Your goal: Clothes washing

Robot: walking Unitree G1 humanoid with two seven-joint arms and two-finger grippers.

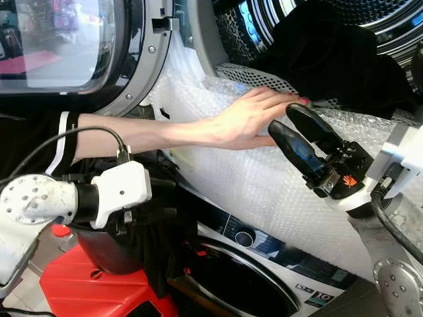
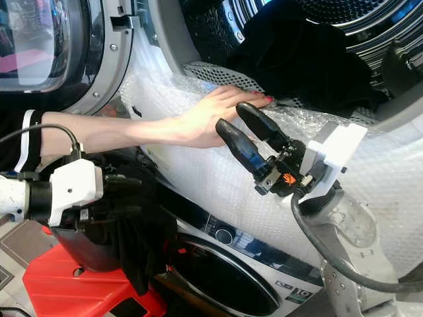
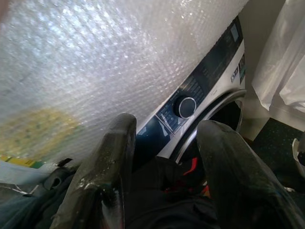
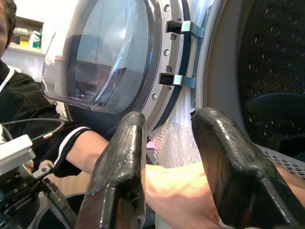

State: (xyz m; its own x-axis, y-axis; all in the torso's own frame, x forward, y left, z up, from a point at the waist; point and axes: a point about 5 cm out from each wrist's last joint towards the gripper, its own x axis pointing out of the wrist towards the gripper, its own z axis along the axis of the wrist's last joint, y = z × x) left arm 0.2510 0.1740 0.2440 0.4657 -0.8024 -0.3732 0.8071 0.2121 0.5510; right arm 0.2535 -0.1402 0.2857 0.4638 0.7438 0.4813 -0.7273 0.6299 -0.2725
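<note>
A black garment [image 1: 330,53] lies in the open upper drum [image 1: 390,20]. My right gripper [image 1: 284,117] hovers open and empty just outside the drum's lower rim. Its fingertips nearly touch a person's hand [image 1: 248,119] resting on the bubble wrap [image 1: 264,191] there. Lower left, my left gripper [image 1: 168,198] is over a dark bucket [image 1: 106,254], its fingers apart. More black clothing [image 1: 158,244] bunches between and under those fingers and hangs down beside the bucket.
The drum's round glass door [image 1: 66,46] stands swung open at upper left. Bubble wrap covers the front between the two machines. Below is a second washer with a dial [image 1: 244,236] and a dark door. The bucket sits on a red stool [image 1: 92,290].
</note>
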